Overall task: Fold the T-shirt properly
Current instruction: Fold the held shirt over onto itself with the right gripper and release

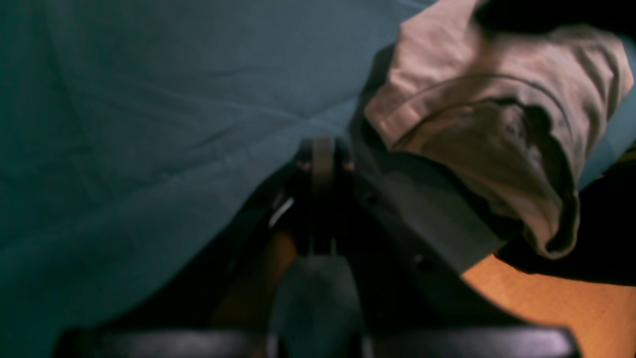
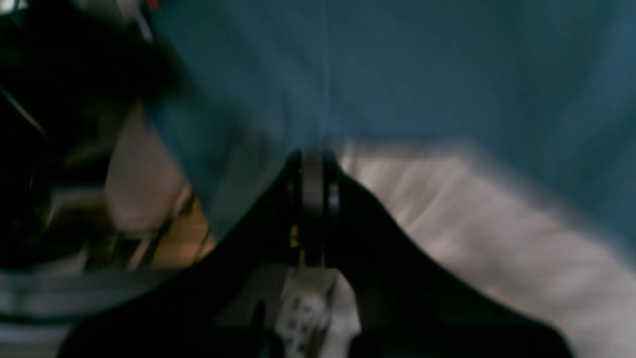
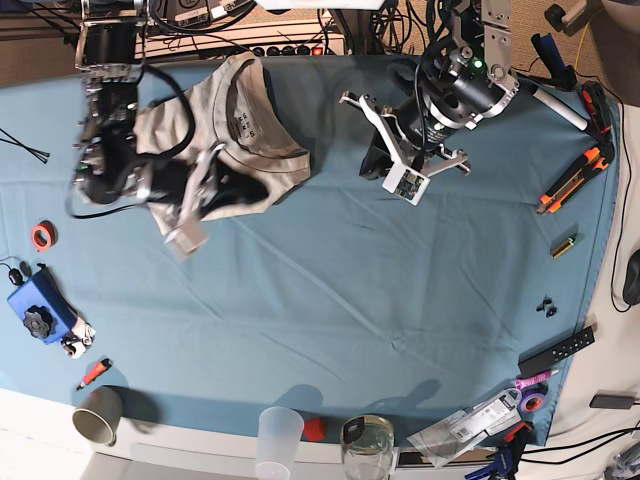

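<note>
T-shirt progress: no fold is made yet, as far as I can judge; nearly the whole task is left
Near edge: a paper cup [image 3: 98,413], a clear cup [image 3: 280,432] and a jar [image 3: 367,445] stand along the near side of the table, well apart from the work
Middle: the teal cloth [image 3: 330,300] lies bare across the centre, with room to spread the shirt
Left gripper [image 1: 323,149]: jaws pressed together with nothing between them; it hangs over the teal cloth beside the shirt, apart from it, and its wrist view shows the rumpled collar end off to one side
Right gripper [image 2: 313,159]: jaws pressed together, its tip at the shirt's edge over beige fabric; the wrist view is too blurred to tell whether a thin layer of cloth is pinched
T-shirt [image 3: 245,150] place: at the far side of the table, on the overhead view's left, bunched under and around the right arm
T-shirt shape: crumpled, the collar with its inner label facing up, one side drawn under the arm, sleeves and hem not laid out
Done: at most, the shirt is on the table within reach of both arms
Left: spread it flat toward the centre, smooth body and sleeves, turn the sleeves in, fold the body over
Risk: with the shirt so close to the far edge and tangled at the right arm, a pull may drag it in a lump instead of opening it
</note>
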{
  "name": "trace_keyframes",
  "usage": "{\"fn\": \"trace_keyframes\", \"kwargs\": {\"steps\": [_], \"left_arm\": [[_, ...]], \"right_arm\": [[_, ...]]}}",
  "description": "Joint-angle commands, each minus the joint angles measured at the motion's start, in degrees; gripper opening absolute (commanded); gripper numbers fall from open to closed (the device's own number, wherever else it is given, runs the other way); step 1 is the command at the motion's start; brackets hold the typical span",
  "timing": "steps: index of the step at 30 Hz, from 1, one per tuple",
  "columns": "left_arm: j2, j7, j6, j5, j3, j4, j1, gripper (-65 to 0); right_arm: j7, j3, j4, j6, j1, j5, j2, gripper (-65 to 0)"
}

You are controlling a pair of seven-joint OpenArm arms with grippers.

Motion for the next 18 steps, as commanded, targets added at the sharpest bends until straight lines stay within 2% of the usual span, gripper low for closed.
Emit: {"fn": "trace_keyframes", "kwargs": {"steps": [1, 7, 11, 14, 16, 18], "left_arm": [[0.0, -1.2, 0.0, -0.5, 0.0, 1.1, 0.3, -65.0], [0.0, -1.3, 0.0, 1.1, 0.0, 1.1, 0.7, -65.0], [0.0, -1.3, 0.0, 1.2, 0.0, 1.1, 0.7, -65.0], [0.0, -1.3, 0.0, 1.4, 0.0, 1.1, 0.7, -65.0], [0.0, -1.3, 0.1, 4.0, 0.0, 1.1, 0.7, -65.0], [0.0, -1.4, 2.2, 8.5, 0.0, 1.1, 0.7, -65.0]], "right_arm": [[0.1, 1.7, 0.5, 0.0, -0.2, 0.3, 1.4, -65.0], [0.1, 5.0, 0.5, 0.0, -6.7, -1.5, 5.4, -65.0], [0.1, 5.0, 0.3, 0.0, -10.2, -11.8, 5.7, -65.0], [3.2, 5.0, 0.3, 0.0, -10.8, -16.8, 5.7, -65.0], [3.2, 5.0, 0.3, 0.0, -10.6, -17.4, 5.7, -65.0], [3.1, 5.0, 0.6, 0.0, -10.5, -17.3, 5.9, -65.0]]}}
